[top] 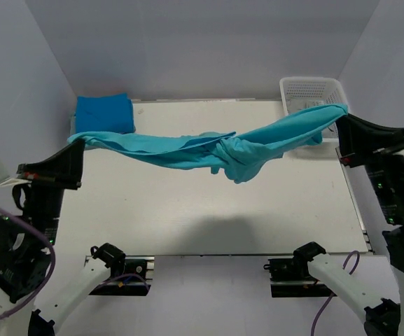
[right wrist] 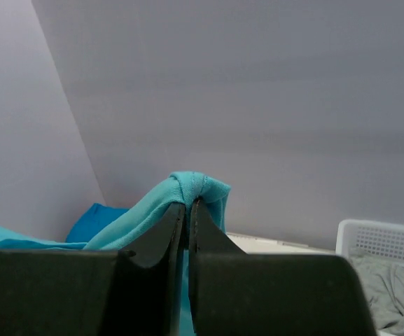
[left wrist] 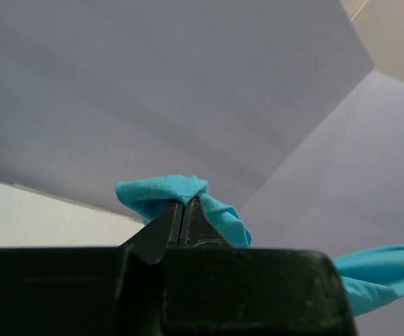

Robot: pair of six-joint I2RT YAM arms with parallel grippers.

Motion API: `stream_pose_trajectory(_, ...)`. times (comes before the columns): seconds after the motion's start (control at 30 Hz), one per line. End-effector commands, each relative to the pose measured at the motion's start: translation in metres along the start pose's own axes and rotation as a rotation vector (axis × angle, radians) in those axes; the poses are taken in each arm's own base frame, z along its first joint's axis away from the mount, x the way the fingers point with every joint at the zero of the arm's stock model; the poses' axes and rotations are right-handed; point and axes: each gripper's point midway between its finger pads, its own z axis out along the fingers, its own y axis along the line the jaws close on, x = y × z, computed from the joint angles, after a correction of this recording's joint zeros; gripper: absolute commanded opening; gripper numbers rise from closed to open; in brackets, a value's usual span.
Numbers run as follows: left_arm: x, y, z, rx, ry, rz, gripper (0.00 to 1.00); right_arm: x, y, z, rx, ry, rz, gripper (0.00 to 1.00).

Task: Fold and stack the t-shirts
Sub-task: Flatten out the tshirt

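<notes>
Top external view: at least two shirts are folded, one is stretched in the air between the two arms, and at least one waits in the basket.
A deeper blue t-shirt [top: 103, 113] lies folded at the far left corner of the table [top: 187, 210], with a grey-blue one under it, so the stack looks begun with at least two pieces. The turquoise t-shirt [top: 216, 150] hangs above the table, pulled out like a rope and twisted into a bunch near its middle. It is not yet spread flat, so all its folding seems to remain. The right wrist view shows a grey t-shirt [right wrist: 387, 290] lying unfolded in the white basket [top: 310, 89] at the far right. The left gripper [top: 78, 145] has its jaws pinched tight on one end of the turquoise cloth. The right gripper [top: 342, 124] is clamped on the other end, just beside the basket.
</notes>
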Motion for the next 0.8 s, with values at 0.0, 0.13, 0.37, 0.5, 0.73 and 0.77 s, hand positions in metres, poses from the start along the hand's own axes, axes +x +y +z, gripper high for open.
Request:
stream_pose_trajectory(0.0, -0.019, 0.004, -0.019, -0.018, -0.04, -0.02, 0.0, -0.037, 0.006, -0.025, -0.034, -0.081, -0.021, 0.0)
stream_pose_trajectory(0.13, -0.021, 0.018, -0.023, -0.082, -0.07, -0.048, 0.0, -0.024, -0.003, -0.018, 0.02, -0.048, -0.014, 0.0)
stream_pose_trajectory(0.37, 0.093, 0.063, 0.017, -0.226, 0.188, 0.009, 0.0, 0.118, -0.023, 0.039, 0.106, 0.219, 0.039, 0.0)
stream_pose_trajectory(0.5, 0.177, 0.148, 0.025, -0.571, 0.301, 0.111, 0.0, 0.223, -0.059, 0.063, 0.279, 0.399, 0.039, 0.0)
stream_pose_trajectory(0.73, 0.308, 0.27, 0.0, -1.02, 0.613, 0.321, 0.0, 0.443, -0.104, 0.059, 0.455, 0.886, 0.081, 0.0)
stream_pose_trajectory(0.77, 0.303, 0.268, 0.014, -1.046, 0.586, 0.314, 0.0, 0.442, -0.105, 0.074, 0.459, 0.887, 0.083, 0.0)
